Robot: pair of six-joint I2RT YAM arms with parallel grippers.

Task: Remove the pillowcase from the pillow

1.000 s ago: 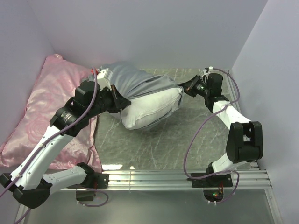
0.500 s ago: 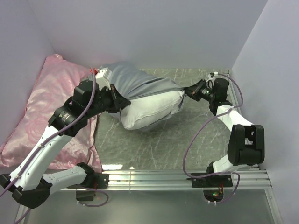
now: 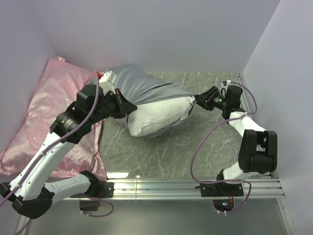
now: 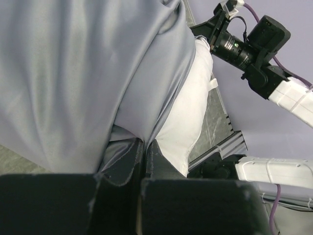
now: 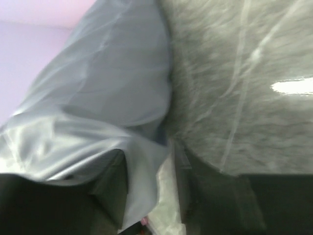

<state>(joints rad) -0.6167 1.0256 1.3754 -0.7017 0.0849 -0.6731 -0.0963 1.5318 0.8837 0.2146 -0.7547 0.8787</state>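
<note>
- Cloth of the pillowcase [image 3: 142, 85] is stretched between both pincers; the pillow [image 3: 161, 115] is bared just beside the left pincer [image 3: 129, 108].
- Only the left is clamped on the pillowcase, at its hem; the right pincer [image 3: 198, 101] is opening at its end.
- The hem should be pulled evenly, so the pillow is not dragged along the table [image 3: 161, 152].

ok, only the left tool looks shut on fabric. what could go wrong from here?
1. The right tool is opening at the end of the pillowcase. A harder pull may slip it free.
2. The left tool clamps grey fabric right beside the exposed white pillow. If it holds no pillow underneath, it just stretches the sleeve and the pillow probably stays in.
</note>
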